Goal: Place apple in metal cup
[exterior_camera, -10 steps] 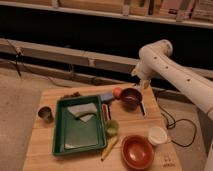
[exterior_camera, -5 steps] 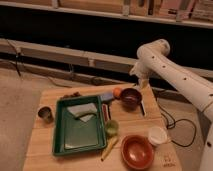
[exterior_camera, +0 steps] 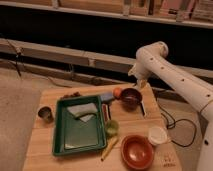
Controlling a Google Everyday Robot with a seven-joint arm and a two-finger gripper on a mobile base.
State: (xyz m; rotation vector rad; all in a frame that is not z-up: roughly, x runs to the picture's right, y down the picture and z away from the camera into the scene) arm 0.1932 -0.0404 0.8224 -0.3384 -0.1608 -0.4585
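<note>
A: Gripper, where?

B: Gripper (exterior_camera: 141,84) hangs at the end of the white arm (exterior_camera: 172,70), over the bench's (exterior_camera: 42,147) far edge, approx 1 o'clock from the dark bowl (exterior_camera: 131,97). Released or clenched: released, part open.

A: Apple?

B: Apple (exterior_camera: 117,92) sits on the bench just beside the dark bowl, at its 9 o'clock. It's apart from the gripper.

A: Metal cup?

B: Metal cup (exterior_camera: 45,114) is upright at the bench's 9 o'clock side, well apart from the apple, w/ the green tray (exterior_camera: 56,125) btwn them.

A: Rest?

B: Yellow-green round thing (exterior_camera: 111,128) is at the tray's 4 o'clock. Red-brown bowl (exterior_camera: 136,151) is at the bench's 5 o'clock, w/ the white cup (exterior_camera: 157,135) at its 1 o'clock.
</note>
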